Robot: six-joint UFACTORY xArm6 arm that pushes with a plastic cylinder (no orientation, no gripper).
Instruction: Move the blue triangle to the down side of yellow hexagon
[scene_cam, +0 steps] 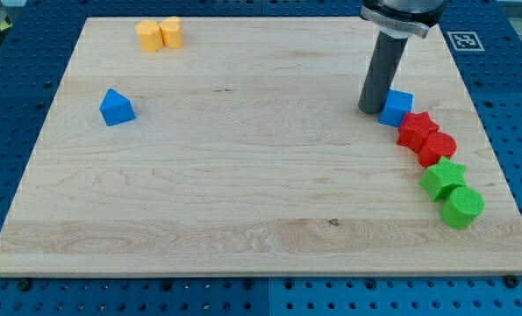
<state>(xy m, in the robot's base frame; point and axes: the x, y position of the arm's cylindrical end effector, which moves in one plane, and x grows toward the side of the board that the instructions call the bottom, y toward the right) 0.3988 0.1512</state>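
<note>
In the camera view, the wooden surface [243,175] filled most of the frame, lying on a blue perforated base [15,88]. The arm carried no fingers at all, only a straight dark rod [381,75] coming down from the view's top near the surface's top right corner, so nothing was grasped or held. My tip [369,110] rested on the surface immediately to the left of the blue cube [397,107], touching it or very nearly so; the exact contact could not be told.

The blue triangle [117,107] sat alone near the surface's left edge, in the upper half, well apart from my tip and from every other block. The yellow hexagon [148,35] lay close to the top edge, toward the top left corner, with a second yellow block [172,32] touching it on its right side; that one's shape was hard to make out. The blue triangle lay below and a little to the left of the hexagon, apart from it.

Along the right edge a curved line of blocks ran downward from the blue cube: a red star [415,129], a red round block [438,147], a green star [443,177] and a green cylinder [461,207], each touching or just beside the next.

A black and white marker [464,39] showed on the base beyond the top right corner.
</note>
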